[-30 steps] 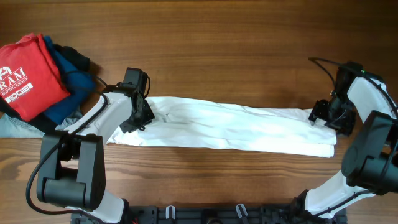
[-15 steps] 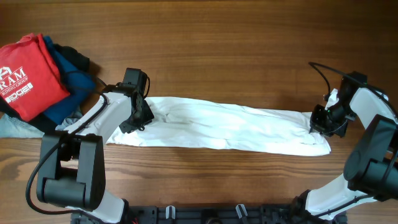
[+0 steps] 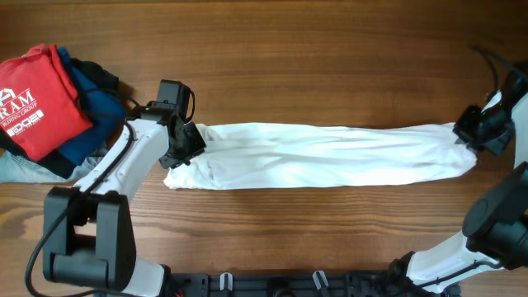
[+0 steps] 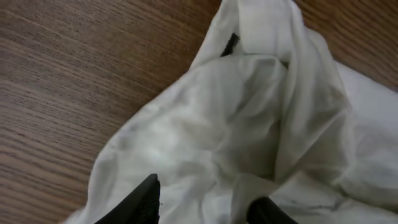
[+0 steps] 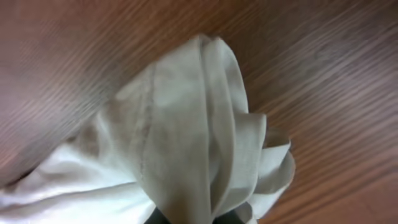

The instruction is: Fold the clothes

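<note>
1. Wooden surface: carrying every item listed.
2. White garment: lying across the middle, running left to right as one long narrow band. The right claw is holding it stretched, probably to draw out wrinkles and straighten it for a further fold.
3. Pile of clothes, red shirt uppermost over blue pieces: sitting at the far left, apart from the white band, evidently waiting its turn.
4. Left claw: partly open over the garment's left end, with cloth gathering between its fingers.
5. Right claw: clamping the garment's right end at the surface's right edge, with fabric bunching out of it in pleats.
</note>
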Available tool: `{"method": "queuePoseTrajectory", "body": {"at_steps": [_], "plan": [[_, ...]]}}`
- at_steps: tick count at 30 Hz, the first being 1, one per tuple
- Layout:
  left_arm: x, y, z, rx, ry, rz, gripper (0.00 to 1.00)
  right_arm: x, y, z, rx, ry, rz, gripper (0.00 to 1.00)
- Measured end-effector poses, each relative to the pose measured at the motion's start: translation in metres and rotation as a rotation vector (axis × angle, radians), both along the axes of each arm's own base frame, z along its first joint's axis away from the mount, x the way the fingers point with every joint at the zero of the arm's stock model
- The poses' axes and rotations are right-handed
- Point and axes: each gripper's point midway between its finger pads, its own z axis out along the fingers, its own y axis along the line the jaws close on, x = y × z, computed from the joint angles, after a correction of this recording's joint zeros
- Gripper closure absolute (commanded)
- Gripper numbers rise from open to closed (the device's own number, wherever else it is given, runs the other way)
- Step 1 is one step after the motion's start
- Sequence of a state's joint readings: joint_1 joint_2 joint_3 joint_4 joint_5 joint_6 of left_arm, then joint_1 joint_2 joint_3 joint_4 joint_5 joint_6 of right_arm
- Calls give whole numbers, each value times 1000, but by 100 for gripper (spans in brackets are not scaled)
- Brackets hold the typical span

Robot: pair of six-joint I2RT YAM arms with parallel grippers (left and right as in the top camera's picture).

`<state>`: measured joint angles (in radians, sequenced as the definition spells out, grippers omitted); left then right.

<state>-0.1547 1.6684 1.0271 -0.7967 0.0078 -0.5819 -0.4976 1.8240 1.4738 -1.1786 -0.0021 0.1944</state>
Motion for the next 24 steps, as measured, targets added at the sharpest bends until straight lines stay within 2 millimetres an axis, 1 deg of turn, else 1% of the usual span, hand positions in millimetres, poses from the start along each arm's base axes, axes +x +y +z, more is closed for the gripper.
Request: {"method": "queuePoseTrajectory", "body": {"at_steps": [1, 2, 4, 5, 6, 9, 10, 12, 13, 14, 16, 17, 19, 22, 24], "plan": [[-1, 0, 1, -1, 3, 0, 61, 2, 3, 4, 1, 1, 9, 96], [-3, 0, 0, 0, 13, 0, 61, 2, 10, 6, 7, 12, 27, 96], [-6, 0, 0, 1, 24, 0, 61, 4, 31, 6, 18, 39, 84, 96], [-8, 1, 0, 3, 33, 0, 61, 8, 47, 6, 22, 49, 128, 96], [-10, 1, -1, 4, 42, 0, 61, 11, 58, 6, 22, 51, 156, 96], [-18, 2, -1, 9, 72, 0, 60, 19, 85, 6, 18, 51, 203, 96], [-25, 0, -1, -5, 104, -2, 60, 20, 88, 6, 18, 51, 194, 96], [-38, -3, 0, -29, 160, -3, 59, 20, 87, 6, 18, 51, 184, 96], [-46, -5, 0, -38, 191, -3, 52, 20, 87, 6, 18, 52, 179, 96], [-54, -7, 1, -54, 226, -2, 48, 20, 87, 6, 18, 52, 178, 96], [-54, -9, 1, -66, 228, -4, 36, 19, 87, 6, 19, 53, 172, 96], [-53, -10, 1, -71, 224, -5, 28, 19, 87, 6, 19, 55, 172, 96], [-51, -11, 1, -78, 217, 0, 17, 14, 89, 6, 25, 73, 173, 96], [-46, -13, 1, -85, 196, -5, 16, 12, 99, 6, 30, 92, 201, 96], [-39, -14, 1, -89, 166, -7, 16, 15, 115, 6, 28, 93, 244, 96]]}}
